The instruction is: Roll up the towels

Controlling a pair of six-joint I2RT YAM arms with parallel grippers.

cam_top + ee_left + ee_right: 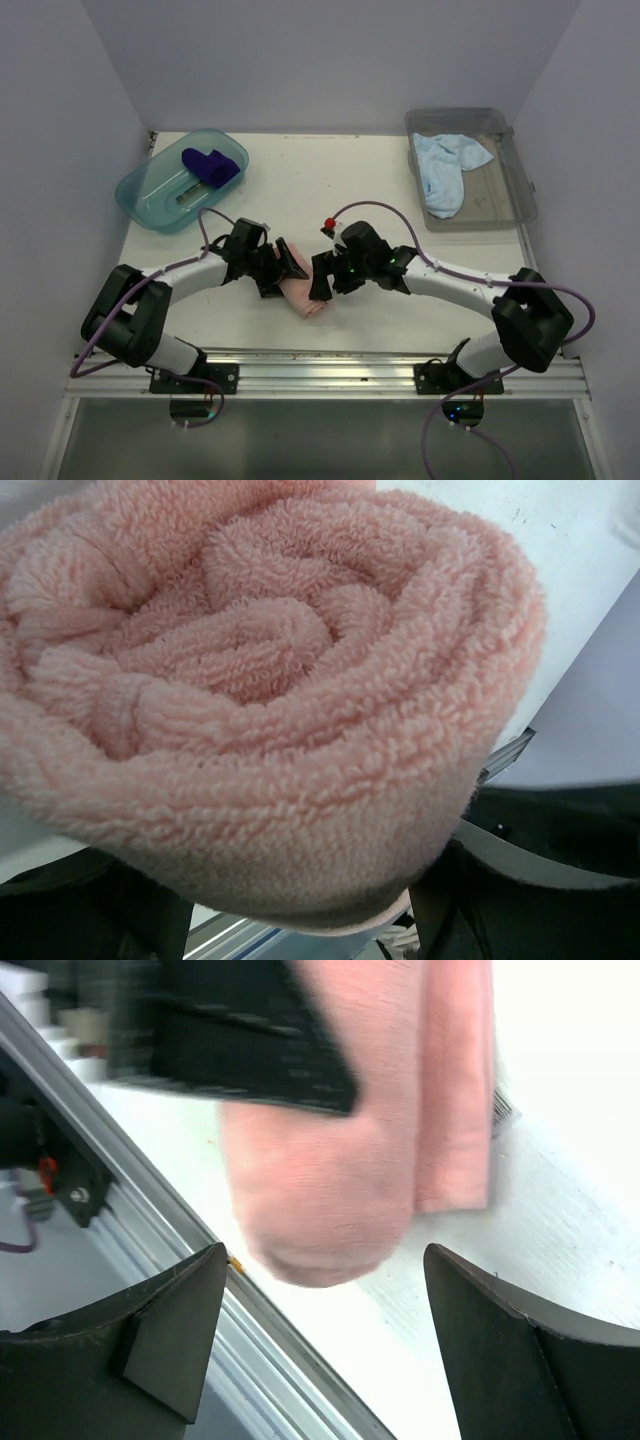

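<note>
Towels, nearest one first: where does it lie?

— The salmon pink towel point(303, 290) lies on the white table point(330, 180) at lower centre of the top view, close to the near rail and between my two pincers. My left wrist camera shows its end point(270, 700) as a tight spiral that fills nearly the whole frame.

— And your pincers?

— My right pincer point(322, 280) is released. In its own camera the fingers point(170, 1330) stand wide apart with the roll point(330, 1190) lying beyond them, touching neither. My left pincer point(283, 268) is right at the roll from the other side. One of its fingers point(240, 1050) crosses the top of the cloth in the right wrist view. Whether it is clenched on the towel or only resting against it, I cannot tell.

— What is farther back?

— At upper left of the top view the dark purple towel point(210, 165) sits rolled in the teal tub point(150, 195). At upper right the light blue towel point(445, 165) lies loose and crumpled in the clear grey bin point(515, 190), one end draped down toward the bin's near wall.
</note>
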